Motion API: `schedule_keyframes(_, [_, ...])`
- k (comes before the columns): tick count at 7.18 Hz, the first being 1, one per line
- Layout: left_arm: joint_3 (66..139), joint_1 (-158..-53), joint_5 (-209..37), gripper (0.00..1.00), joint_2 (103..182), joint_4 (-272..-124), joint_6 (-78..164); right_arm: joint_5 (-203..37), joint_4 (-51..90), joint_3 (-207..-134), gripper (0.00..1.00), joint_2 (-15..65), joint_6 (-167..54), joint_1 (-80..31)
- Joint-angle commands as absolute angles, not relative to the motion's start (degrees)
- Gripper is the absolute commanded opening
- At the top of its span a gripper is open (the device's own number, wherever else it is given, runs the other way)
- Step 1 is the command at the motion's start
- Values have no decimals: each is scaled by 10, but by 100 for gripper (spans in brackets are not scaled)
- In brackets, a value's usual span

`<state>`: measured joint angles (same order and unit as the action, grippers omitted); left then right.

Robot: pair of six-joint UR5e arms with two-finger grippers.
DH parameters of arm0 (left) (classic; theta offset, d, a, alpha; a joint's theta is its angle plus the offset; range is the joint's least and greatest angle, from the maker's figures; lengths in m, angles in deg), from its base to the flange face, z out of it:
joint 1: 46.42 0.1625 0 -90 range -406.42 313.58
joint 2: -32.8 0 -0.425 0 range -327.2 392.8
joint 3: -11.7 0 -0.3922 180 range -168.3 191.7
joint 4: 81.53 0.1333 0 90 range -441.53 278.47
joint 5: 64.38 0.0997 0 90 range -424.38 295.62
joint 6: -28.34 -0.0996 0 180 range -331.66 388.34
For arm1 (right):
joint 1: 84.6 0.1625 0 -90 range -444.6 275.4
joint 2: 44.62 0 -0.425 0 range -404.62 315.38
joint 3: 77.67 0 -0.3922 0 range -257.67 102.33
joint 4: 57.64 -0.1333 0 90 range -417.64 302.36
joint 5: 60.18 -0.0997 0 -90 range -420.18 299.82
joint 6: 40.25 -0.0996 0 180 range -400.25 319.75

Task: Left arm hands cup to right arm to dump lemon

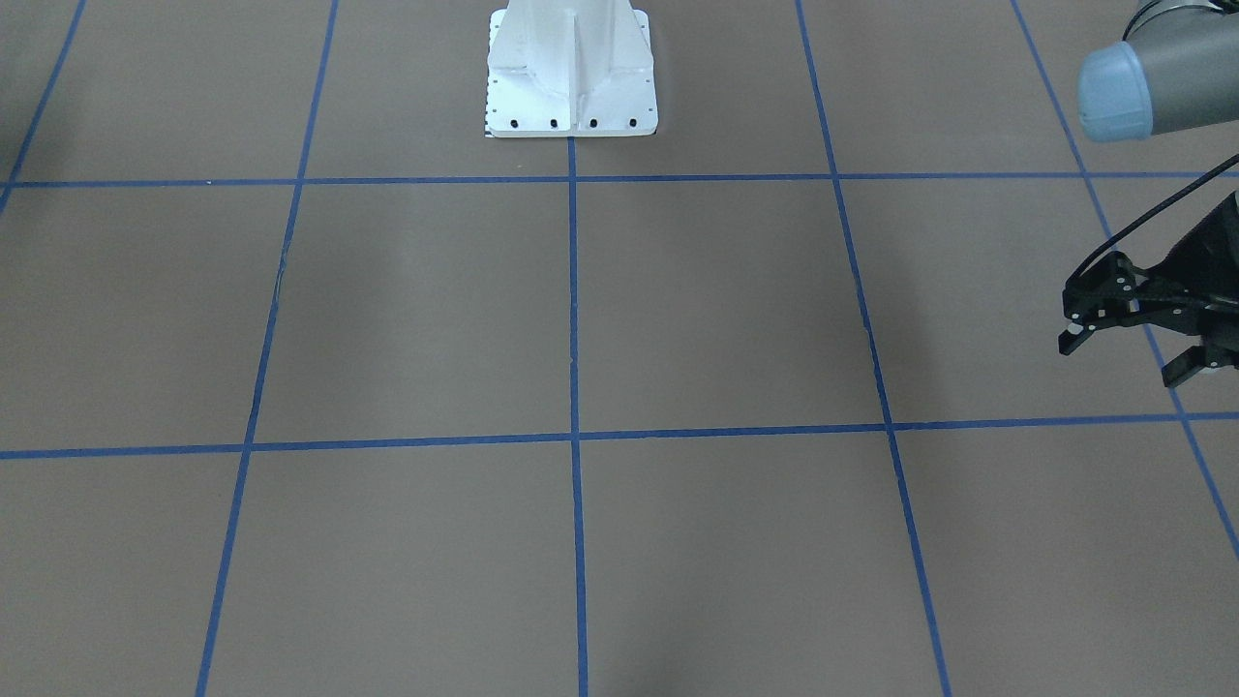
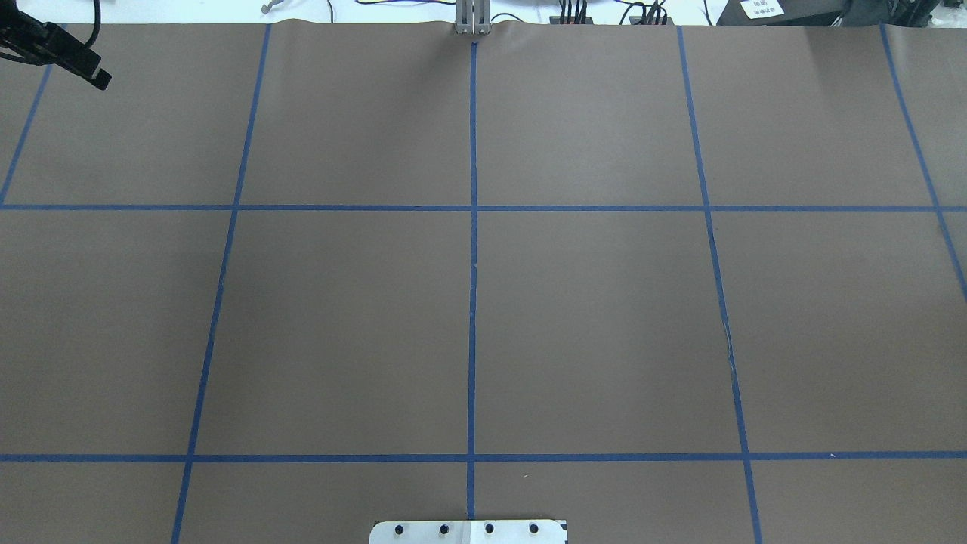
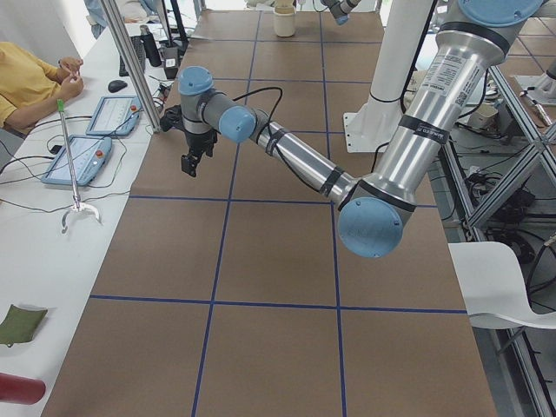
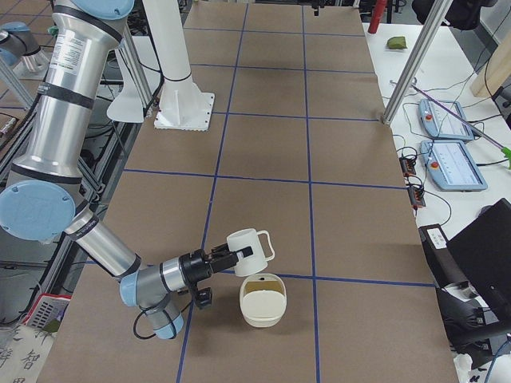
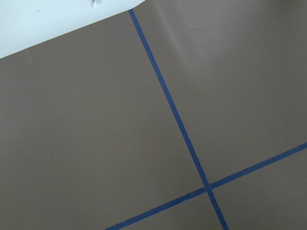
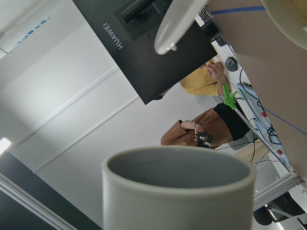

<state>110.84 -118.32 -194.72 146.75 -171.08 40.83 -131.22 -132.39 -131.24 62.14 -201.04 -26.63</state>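
You see the white cup (image 4: 249, 252), square-handled and grey inside, tilted in the air at the right gripper (image 4: 226, 259), lower centre, near a cream container (image 4: 262, 316). You grip it by its body. The left gripper (image 1: 1128, 356) is spread wide and empty.

We see a broad tabletop (image 2: 589, 325) covered in brown sheeting, which blue tape lines (image 2: 473, 302) divide into large rectangles. The robot's white base plate (image 1: 571, 97) stands at the middle of the robot's edge, where the centre lengthwise line ends, with a row of dark bolts along its rim. Toward the end on the robot's right, a cream container (image 4: 262, 307) with an arched handle sits upright by a crosswise line.
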Motion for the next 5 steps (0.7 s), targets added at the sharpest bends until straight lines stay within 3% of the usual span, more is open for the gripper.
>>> schedule_keyframes(1, [1108, -1183, -1947, 100, 1467, -1711, 408, -1319, -1321, -1316, 0, 622, -1977, -266])
schedule_keyframes(5, [1103, -1183, -1948, 100, 1467, -1712, 408, -1421, -1316, -1346, 0, 633, -1604, -265])
